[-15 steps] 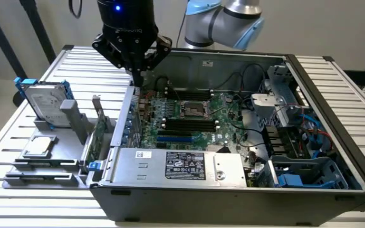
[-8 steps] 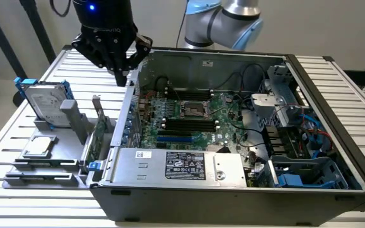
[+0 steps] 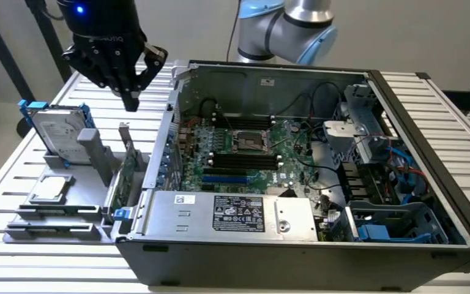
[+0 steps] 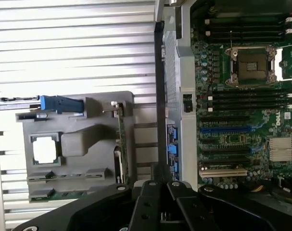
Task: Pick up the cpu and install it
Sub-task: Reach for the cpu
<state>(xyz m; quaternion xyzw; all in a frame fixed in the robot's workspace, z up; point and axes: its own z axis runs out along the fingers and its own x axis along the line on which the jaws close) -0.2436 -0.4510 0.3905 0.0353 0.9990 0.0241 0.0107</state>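
The cpu (image 3: pixel 49 188) is a small square chip with a dull silver top. It lies flat in a recess of the grey parts holder (image 3: pixel 88 211) at the exterior view's left, and the wrist view has the cpu (image 4: pixel 44 149) in the same recess. My black gripper (image 3: pixel 130 101) hangs high above the gap between the holder and the case wall, shut with nothing in it and well apart from the chip. In the wrist view the gripper (image 4: pixel 160 187) points down beside the case wall. The empty cpu socket (image 3: pixel 251 142) (image 4: pixel 251 65) sits open on the motherboard.
An open computer case (image 3: pixel 431 153) fills the slatted table's middle and right. A silver hard drive (image 3: pixel 55 131) with blue rails stands upright in the holder. A thin green card (image 3: pixel 125 177) stands on edge next to the case wall. Cables and drive bays (image 3: pixel 382 171) crowd the case's right side.
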